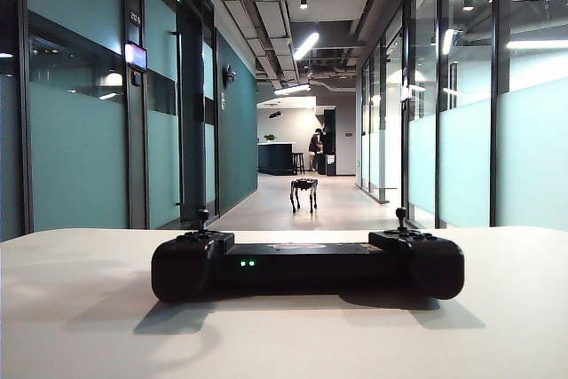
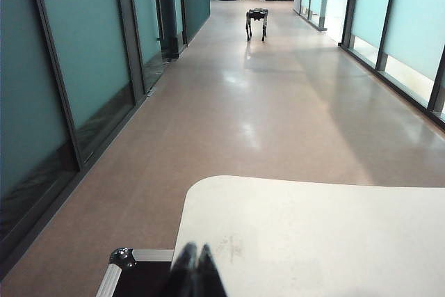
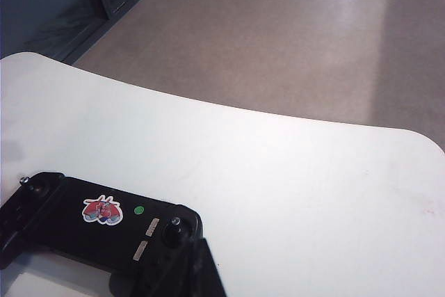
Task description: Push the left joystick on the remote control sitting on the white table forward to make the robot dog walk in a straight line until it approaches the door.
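Note:
The black remote control [image 1: 306,264] lies across the white table [image 1: 80,326], with two green lights lit on its middle bar and a thumbstick upright at each end [image 1: 203,217] [image 1: 401,216]. Far down the corridor stands the robot dog [image 1: 303,193] [image 2: 256,21], small and facing away. My right gripper [image 3: 197,247] is shut and hangs well above the table, clear of the remote control. My left gripper [image 2: 195,250] is shut over the table's [image 2: 327,241] corner, far from the controller. Neither gripper shows in the exterior view.
Frosted glass walls and dark door frames [image 1: 191,113] line both sides of the corridor. A person [image 1: 316,144] stands by a counter at the far end. A black case with a metal corner [image 2: 122,259] shows right beside the table's left edge.

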Available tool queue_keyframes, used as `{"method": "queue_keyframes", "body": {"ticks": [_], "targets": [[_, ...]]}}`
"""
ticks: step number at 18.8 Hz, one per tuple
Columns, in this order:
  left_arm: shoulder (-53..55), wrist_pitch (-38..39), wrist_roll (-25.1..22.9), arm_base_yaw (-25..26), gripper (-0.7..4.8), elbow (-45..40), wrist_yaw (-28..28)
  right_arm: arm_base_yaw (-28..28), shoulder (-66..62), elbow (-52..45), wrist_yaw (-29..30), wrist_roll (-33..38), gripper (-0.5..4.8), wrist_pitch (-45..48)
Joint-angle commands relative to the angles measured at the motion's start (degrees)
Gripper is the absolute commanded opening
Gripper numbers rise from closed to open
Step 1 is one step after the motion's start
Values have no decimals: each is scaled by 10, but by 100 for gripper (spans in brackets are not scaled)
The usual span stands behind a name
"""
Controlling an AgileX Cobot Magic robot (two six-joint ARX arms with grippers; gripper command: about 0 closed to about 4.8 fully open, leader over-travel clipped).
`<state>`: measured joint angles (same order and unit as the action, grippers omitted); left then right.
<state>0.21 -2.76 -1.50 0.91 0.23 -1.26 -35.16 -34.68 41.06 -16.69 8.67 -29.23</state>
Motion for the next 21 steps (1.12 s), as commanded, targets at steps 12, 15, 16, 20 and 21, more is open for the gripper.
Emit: {"method": "queue_keyframes", "body": {"ticks": [12,15,16,20,21], "targets": [[0,-7,0,0,-5,2,0,0,0,2,-1,-1,-5,10],[0,-7,0,0,-5,2,0,3,-3,2,-101,-30,-5,9],[0,-7,0,0,-5,2,0,9,-2,-2,-159,-30,-5,17],[0,-7,0,0,-5,2,0,88,49,-89,-203,-38,-5,186],[0,-7,0,0,-5,2,0,104,62,-113,-179,-55,-5,223]]}}
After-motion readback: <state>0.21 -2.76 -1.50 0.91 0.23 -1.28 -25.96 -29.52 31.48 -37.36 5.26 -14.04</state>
